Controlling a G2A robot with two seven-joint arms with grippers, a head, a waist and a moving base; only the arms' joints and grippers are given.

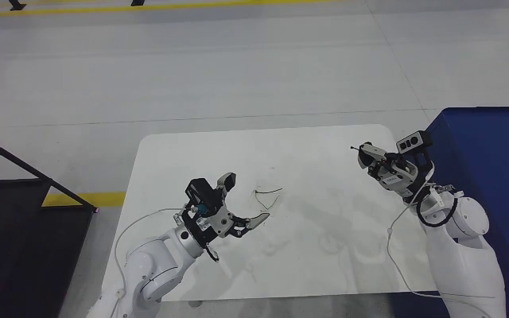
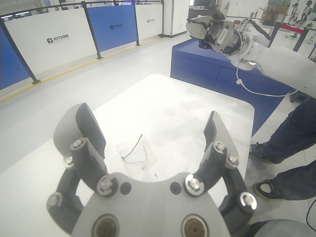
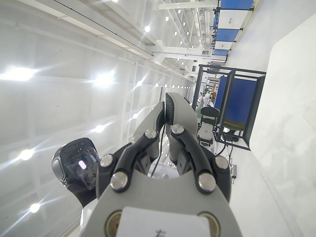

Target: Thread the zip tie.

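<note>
My worktop (image 1: 334,159) reads plain white, with no pattern. Toward its middle the zip tie (image 2: 133,149) is a thin black line on a clear, colourless bag (image 2: 151,157). The left gripper (image 2: 148,110) has a pale grey body and black links, and its pads (image 2: 91,129) are dark with fine ribbing. The right gripper (image 3: 166,102) matches it, with grey shells, black links and ribbed black pads. Past the worktop's edge on the right arm's side I see a deep blue cabinet (image 1: 477,151). The floor (image 1: 238,63) is pale grey with a yellow stripe (image 1: 87,199). The barrier panels (image 2: 111,25) alternate blue and white in black frames.

Logos stand on the barrier panels (image 2: 74,34).
</note>
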